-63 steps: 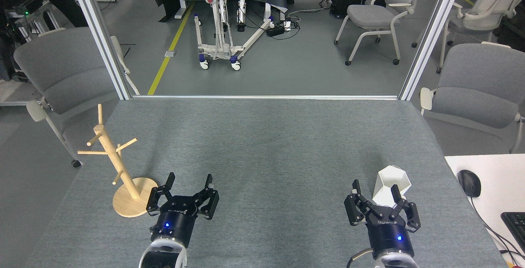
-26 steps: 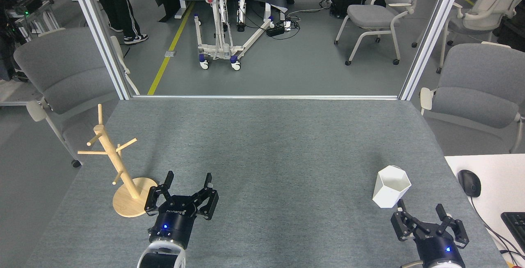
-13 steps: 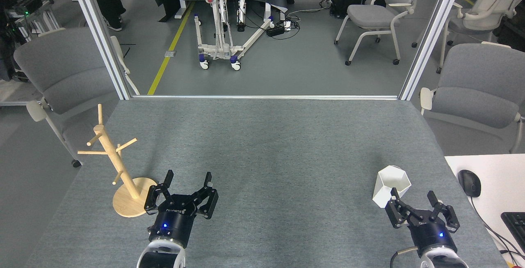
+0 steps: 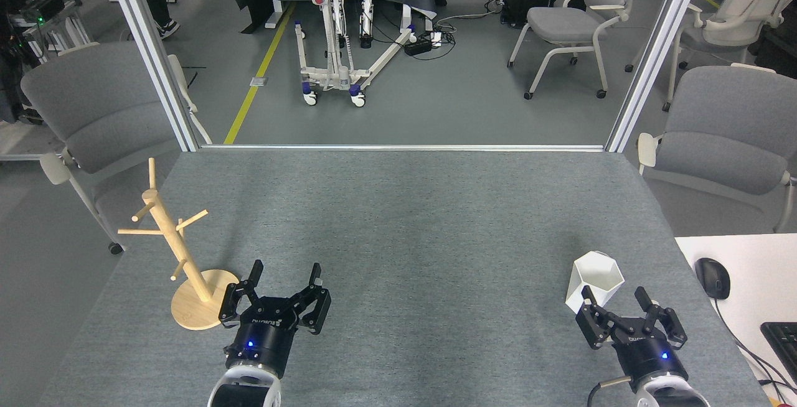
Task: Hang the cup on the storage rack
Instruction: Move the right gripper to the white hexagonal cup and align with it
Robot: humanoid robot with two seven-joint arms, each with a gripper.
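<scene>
The right gripper (image 4: 613,295) has crept forward toward the cup (image 4: 593,283), its fingers spread wide and empty. The cup stands upright at its 11 o'clock, just beside it. The left gripper (image 4: 286,269), also wide, idles beside the storage rack (image 4: 177,251).

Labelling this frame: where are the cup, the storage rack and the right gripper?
cup (image 4: 594,276): head view, on its white faceted side wall.
storage rack (image 4: 163,226): head view, on the upright pole.
right gripper (image 4: 613,300): head view, midway between its open fingertips.
</scene>
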